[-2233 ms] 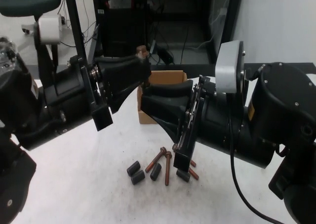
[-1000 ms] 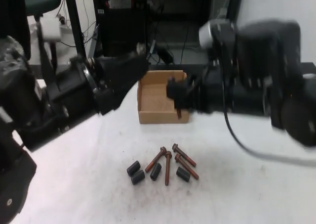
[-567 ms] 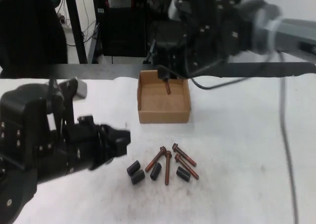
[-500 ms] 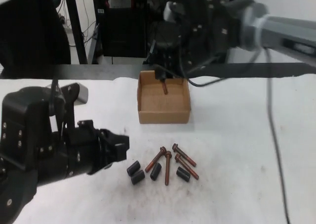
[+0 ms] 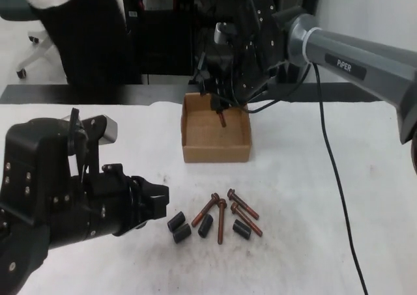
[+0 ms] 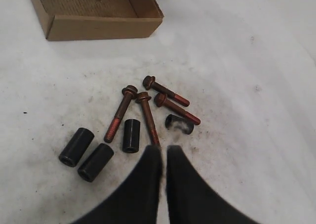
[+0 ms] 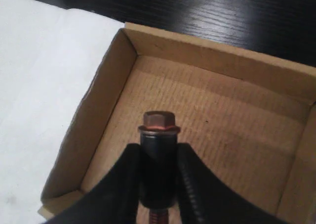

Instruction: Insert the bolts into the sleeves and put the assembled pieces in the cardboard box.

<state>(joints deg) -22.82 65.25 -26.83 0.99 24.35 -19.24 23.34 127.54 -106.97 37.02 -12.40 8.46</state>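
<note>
The left gripper (image 5: 158, 199) has dropped from up in front of the cardboard box to low over the bench (image 5: 326, 197), toward its near-left corner. In its wrist view its fingers (image 6: 148, 174) are pressed together on nothing. Just to its right, near the middle of the near edge, four black sleeves (image 6: 95, 161) and four copper bolts (image 6: 120, 113) lie loose, where they lay before. Beyond them the cardboard box (image 5: 215, 154) sits toward the far edge. The right gripper (image 7: 158, 184), which was close in front of the box, has swung out over the box's far side. Its fingers are clenched on an assembled piece (image 7: 158, 135), a bolt in its sleeve held over the box floor.
</note>
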